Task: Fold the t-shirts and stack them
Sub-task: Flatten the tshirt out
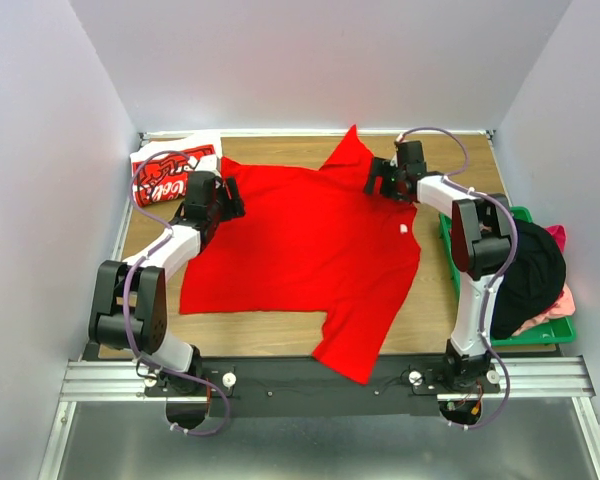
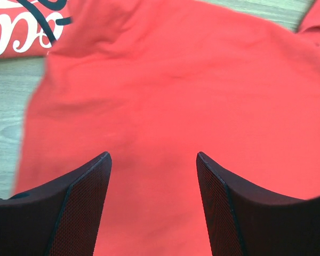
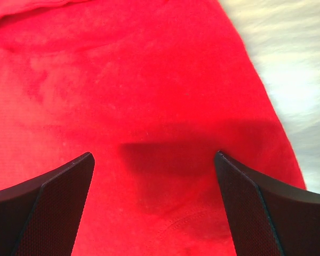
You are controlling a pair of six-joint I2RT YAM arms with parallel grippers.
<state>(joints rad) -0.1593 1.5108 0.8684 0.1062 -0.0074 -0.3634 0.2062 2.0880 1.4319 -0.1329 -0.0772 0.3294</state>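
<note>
**Both claws released above the spread red shirt**

The plain red t-shirt (image 1: pixel 300 245) lies spread out flat on the wooden tabletop (image 1: pixel 470 165) between the two arms. Its collar side is turned to the right, and one sleeve points to the far edge while the other points to the near edge.

The left claw (image 2: pixel 152 154) is over the far left corner of this shirt. Its fingers are spread apart and only red cloth shows between them — it grasps nothing. The right claw (image 3: pixel 153 154) is over the far right part of the shirt, near the far sleeve, and it is also released, with its shadow on the cloth.

The lettered t-shirt (image 1: pixel 168 172) — red with white script — lies folded at the far left corner of the tabletop, just beside the plain one. On the right stands a green crate (image 1: pixel 550 337) with a dark garment (image 1: pixel 530 270) piled in it.
</note>
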